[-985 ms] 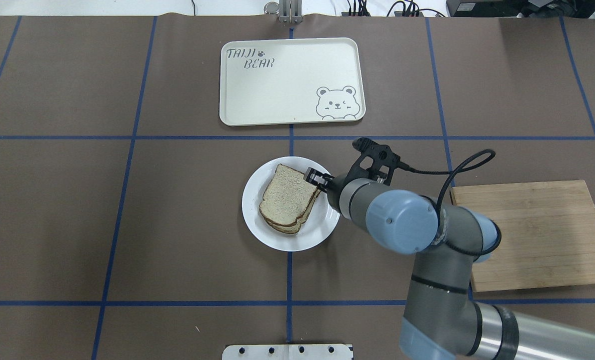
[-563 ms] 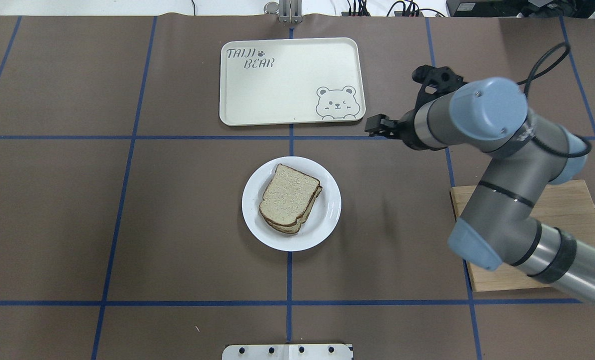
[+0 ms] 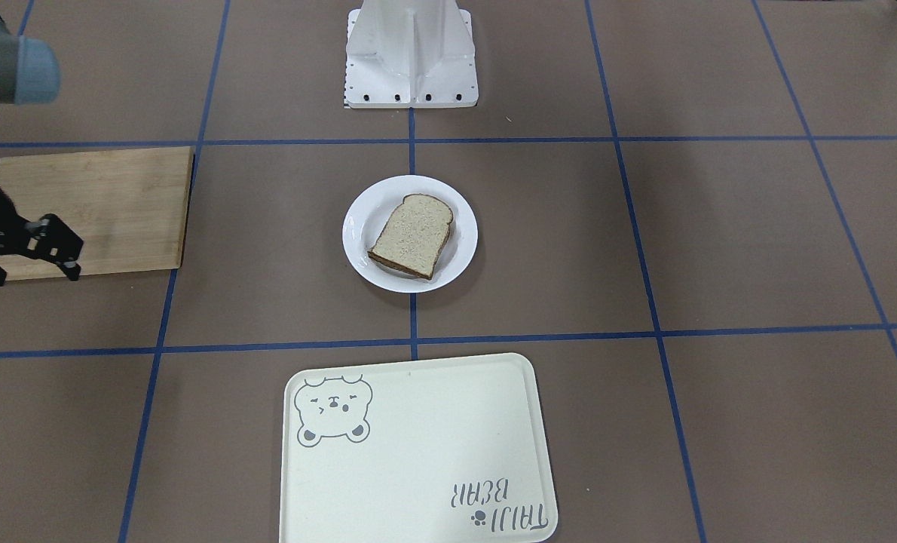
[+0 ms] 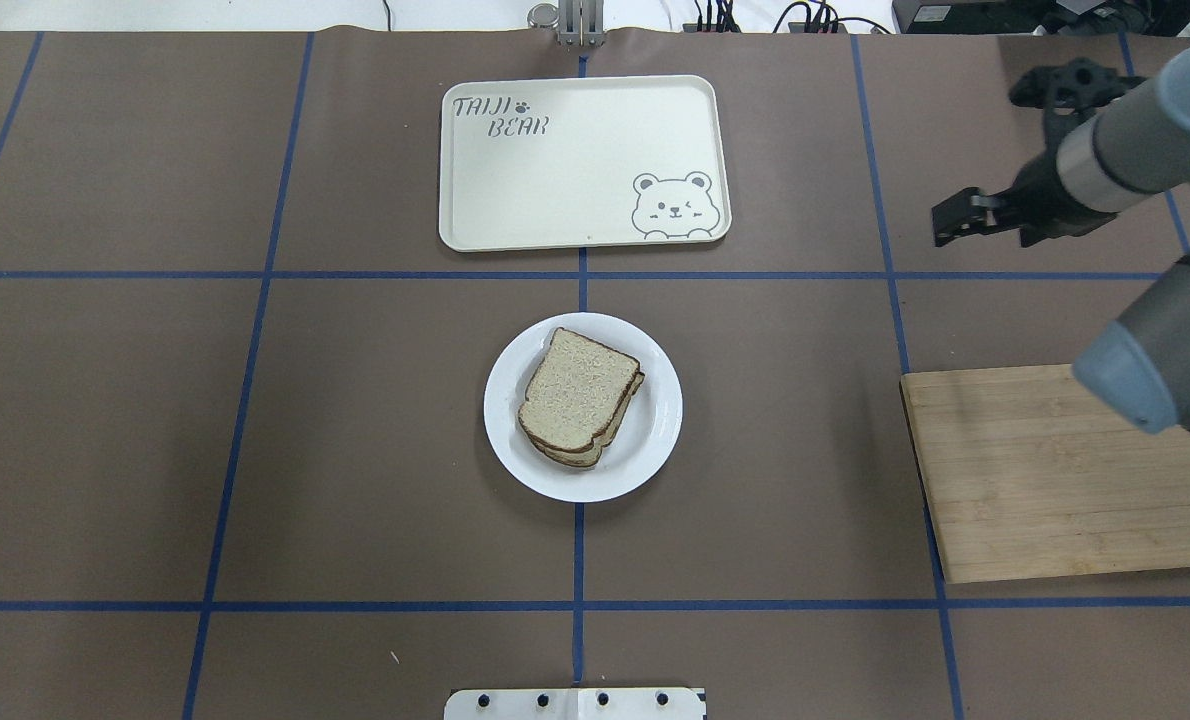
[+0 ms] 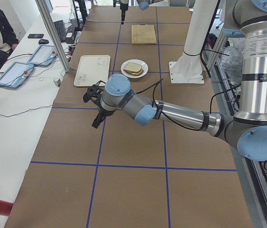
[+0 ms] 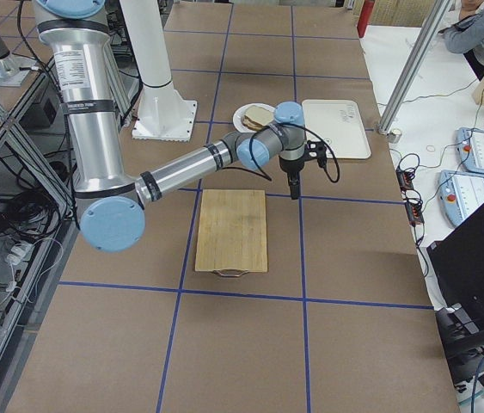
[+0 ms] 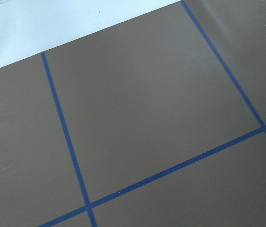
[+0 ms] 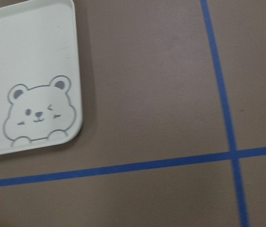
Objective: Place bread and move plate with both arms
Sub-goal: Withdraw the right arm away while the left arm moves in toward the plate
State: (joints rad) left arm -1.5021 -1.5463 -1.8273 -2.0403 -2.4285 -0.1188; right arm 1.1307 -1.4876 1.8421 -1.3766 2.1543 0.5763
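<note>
The plain bread (image 4: 580, 390) lies on top of another slice on the round white plate (image 4: 655, 440) at the table's middle; both also show in the front view, the bread (image 3: 412, 235) and the plate (image 3: 358, 226). My right gripper (image 4: 947, 225) is open and empty, well off to the plate's far right, above the mat; it also shows in the front view (image 3: 68, 253). My left gripper (image 5: 96, 122) shows only in the left side view, far from the plate over bare mat, and it is open.
A cream tray with a bear drawing (image 4: 515, 190) lies beyond the plate. A wooden cutting board (image 4: 1055, 480) lies at the right, under my right arm. The white stand base (image 4: 575, 703) is at the near edge. Blue tape lines cross the brown mat.
My right gripper let go of the bread on the plate and drew away, up and to the far right. The bread and plate stayed still.
</note>
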